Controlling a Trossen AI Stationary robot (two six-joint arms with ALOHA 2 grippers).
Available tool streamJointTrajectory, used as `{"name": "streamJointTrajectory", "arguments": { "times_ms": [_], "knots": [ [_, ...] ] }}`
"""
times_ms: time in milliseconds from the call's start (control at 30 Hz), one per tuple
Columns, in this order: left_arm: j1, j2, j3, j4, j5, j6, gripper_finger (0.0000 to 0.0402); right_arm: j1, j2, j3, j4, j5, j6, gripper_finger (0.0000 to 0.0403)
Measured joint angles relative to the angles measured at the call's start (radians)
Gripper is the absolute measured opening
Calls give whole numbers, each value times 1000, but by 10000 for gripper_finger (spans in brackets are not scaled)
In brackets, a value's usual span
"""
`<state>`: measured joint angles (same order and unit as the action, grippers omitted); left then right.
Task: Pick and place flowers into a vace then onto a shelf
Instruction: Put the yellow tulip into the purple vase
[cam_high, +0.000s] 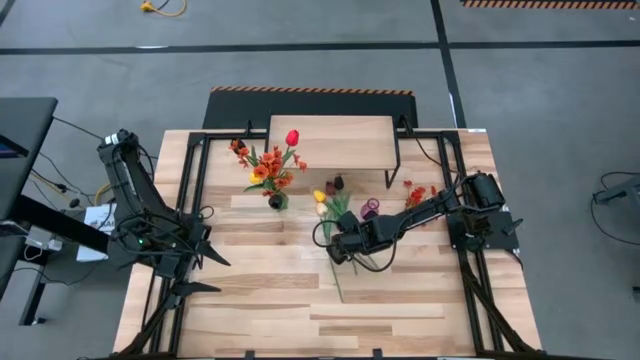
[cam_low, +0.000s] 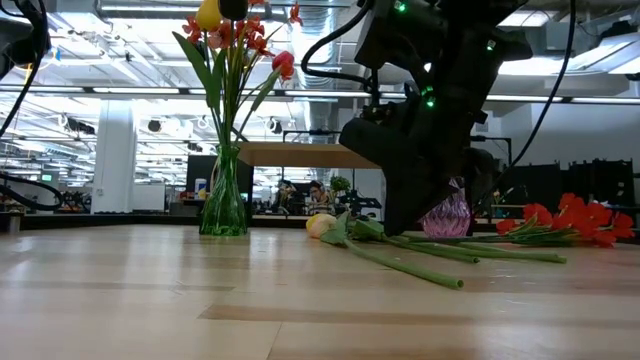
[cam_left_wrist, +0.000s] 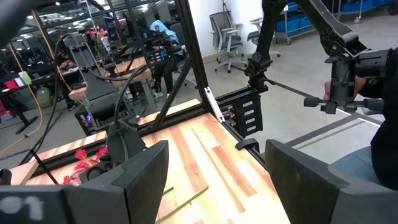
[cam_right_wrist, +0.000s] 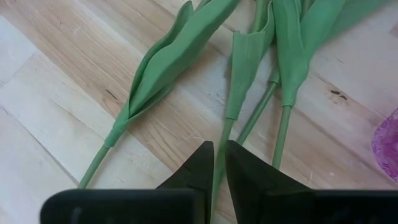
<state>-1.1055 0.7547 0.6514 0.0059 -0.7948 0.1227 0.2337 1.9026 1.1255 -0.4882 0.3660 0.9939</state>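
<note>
A green glass vase (cam_high: 276, 201) with red, yellow and orange flowers (cam_low: 232, 40) stands in front of the shelf (cam_high: 330, 141). Several loose tulips (cam_high: 331, 196) lie on the table at mid-right, their green stems (cam_low: 420, 262) running toward the near edge. Red-orange sprays (cam_high: 416, 191) lie farther right. My right gripper (cam_high: 341, 251) reaches down slantwise onto these stems and is shut on one of them (cam_right_wrist: 219, 163). My left gripper (cam_left_wrist: 216, 180) stands open and level over the table's left side (cam_high: 205, 250), holding nothing. My right gripper pinches one thin green stem (cam_right_wrist: 224, 132) between its two fingertips, just below the stem's leaf. The fingers slant down from above and from the table's right. The stem still lies on the table among the neighbouring stems.
A purple, glassy object (cam_low: 448, 215) sits right beside my right gripper, also seen near the tulip heads (cam_high: 370, 208). Two more leafy stems (cam_right_wrist: 155, 81) lie close on either side of the pinched one. Black frame rails (cam_high: 190, 200) run along both table sides.
</note>
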Motion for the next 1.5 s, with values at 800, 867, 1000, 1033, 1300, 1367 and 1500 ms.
{"name": "streamJointTrajectory", "arguments": {
  "times_ms": [800, 867, 1000, 1033, 1300, 1367, 1500],
  "knots": [
    [0, 0, 0, 0, 0, -15, 256, -1, 1, -1, 1, 1, -1, 2],
    [0, 0, 0, 0, 2, -15, 256, -1, 1, -1, 1, 1, -1, 1],
    [0, 0, 0, 0, 5, -15, 256, -1, 1, -1, 3, 1, -1, 5],
    [0, 0, 0, 0, 5, -15, 256, -1, 1, -1, 3, 0, -1, 7],
    [0, 0, 0, 0, 5, -15, 256, -1, 1, -1, 43, -2, -33, 36],
    [0, 0, 0, 0, 5, -15, 256, 0, 1, -1, 41, -2, -34, 44],
    [0, 0, 0, 0, 6, -15, 256, -1, 1, -1, 40, -1, -37, 52]
  ]
}}
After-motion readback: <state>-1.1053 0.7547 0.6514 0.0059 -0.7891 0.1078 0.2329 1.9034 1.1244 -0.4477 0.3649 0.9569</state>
